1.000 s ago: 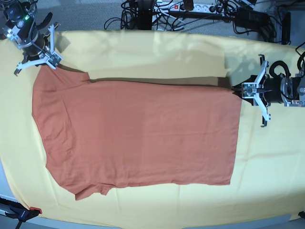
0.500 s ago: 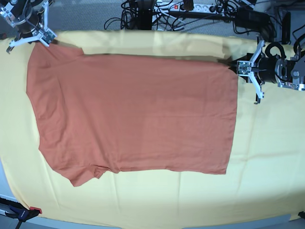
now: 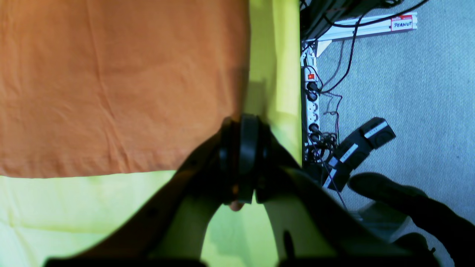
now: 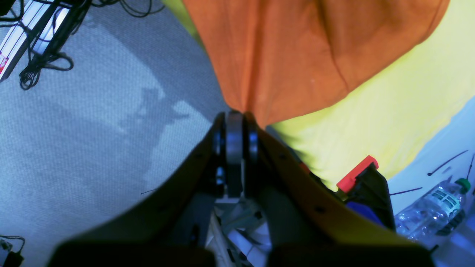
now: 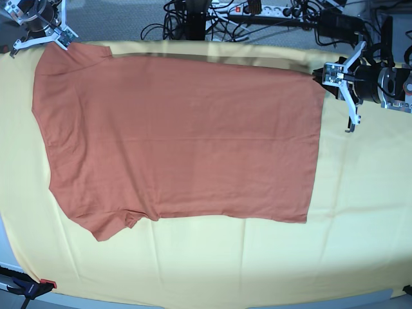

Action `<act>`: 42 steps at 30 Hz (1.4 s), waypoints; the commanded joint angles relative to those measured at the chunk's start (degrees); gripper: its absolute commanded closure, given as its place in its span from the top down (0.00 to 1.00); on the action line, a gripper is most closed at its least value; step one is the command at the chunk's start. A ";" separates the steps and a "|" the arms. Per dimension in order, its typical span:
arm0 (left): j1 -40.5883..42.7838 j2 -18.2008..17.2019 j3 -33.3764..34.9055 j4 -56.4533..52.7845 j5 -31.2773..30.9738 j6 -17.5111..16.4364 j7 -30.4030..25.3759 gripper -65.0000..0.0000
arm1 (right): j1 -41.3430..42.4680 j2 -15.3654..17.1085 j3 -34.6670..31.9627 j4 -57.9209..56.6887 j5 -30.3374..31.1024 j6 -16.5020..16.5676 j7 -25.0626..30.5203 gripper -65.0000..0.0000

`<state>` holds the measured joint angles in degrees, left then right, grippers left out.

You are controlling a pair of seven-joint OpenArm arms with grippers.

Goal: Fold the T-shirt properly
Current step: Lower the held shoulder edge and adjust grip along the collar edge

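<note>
The T-shirt point(image 5: 180, 135), spread over the yellow cloth point(image 5: 360, 219), is pinched at its upper corners by the closed left gripper point(image 5: 326, 74) and right gripper point(image 5: 59, 37), apparently mid-spreading, so an even, taut lowering seems called for next.

A T-shirt point(image 5: 180, 135) hangs spread out over the far half of a cloth point(image 5: 360, 212) covering the bench. The right gripper point(image 5: 40, 33) sits at the T-shirt's far left corner, jaws closed on the fabric. The left gripper point(image 5: 341, 80) sits at the T-shirt's far right corner, jaws also pinching fabric. Cables point(image 5: 193, 19) and a power strip point(image 5: 264, 9) lie on the floor behind the T-shirt.
</note>
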<state>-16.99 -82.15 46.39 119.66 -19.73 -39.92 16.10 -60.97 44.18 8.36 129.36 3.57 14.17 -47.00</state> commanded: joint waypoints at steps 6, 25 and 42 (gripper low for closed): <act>-0.81 -1.51 -0.76 0.57 -0.26 -0.08 -0.63 0.00 | -0.35 0.61 0.74 3.93 -4.13 -1.36 0.24 0.00; -0.81 5.84 -0.76 0.00 13.18 5.46 2.43 0.00 | 20.48 2.03 0.72 -4.11 5.68 6.75 17.03 0.00; -1.27 16.00 -0.76 -11.43 21.77 15.72 2.43 0.00 | 40.24 1.84 -1.25 -22.45 17.66 14.38 20.20 0.00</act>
<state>-17.26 -65.17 46.39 107.70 1.85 -25.19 19.09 -21.32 44.80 6.57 106.19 21.08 28.56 -28.40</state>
